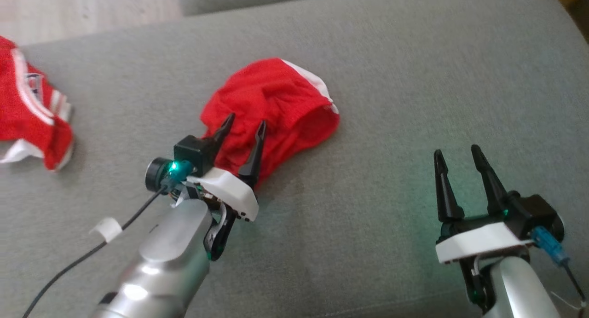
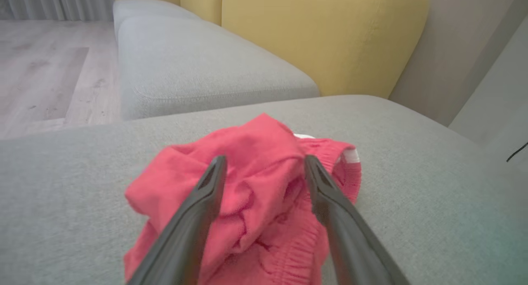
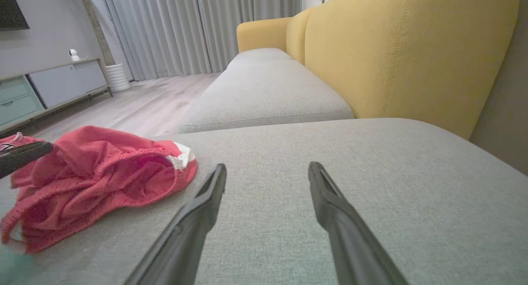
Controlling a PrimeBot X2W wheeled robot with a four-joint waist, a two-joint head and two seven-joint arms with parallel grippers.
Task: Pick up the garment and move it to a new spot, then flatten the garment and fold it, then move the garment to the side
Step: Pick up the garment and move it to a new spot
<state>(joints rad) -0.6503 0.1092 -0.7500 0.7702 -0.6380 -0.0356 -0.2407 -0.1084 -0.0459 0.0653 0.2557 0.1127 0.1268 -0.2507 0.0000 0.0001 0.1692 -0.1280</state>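
Overhead first: red garment (image 1: 276, 92) crumpled on the middle of the grey sofa (image 1: 414, 55). Left tool (image 1: 245, 124) over its near edge, fingers apart, nothing pinched. Right tool (image 1: 456, 151) well aside, spread, empty. Second red garment (image 1: 27, 111) far left.
Left wrist: cloth shows between the spread fingers.
Right wrist: bare grey sofa between the fingers, red garment off left.

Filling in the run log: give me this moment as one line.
left gripper: open, over crumpled red knit garment | right gripper: open, empty, apart | surface: grey fabric sofa cushion

Head overhead, wrists low; shared garment (image 1: 271, 106)
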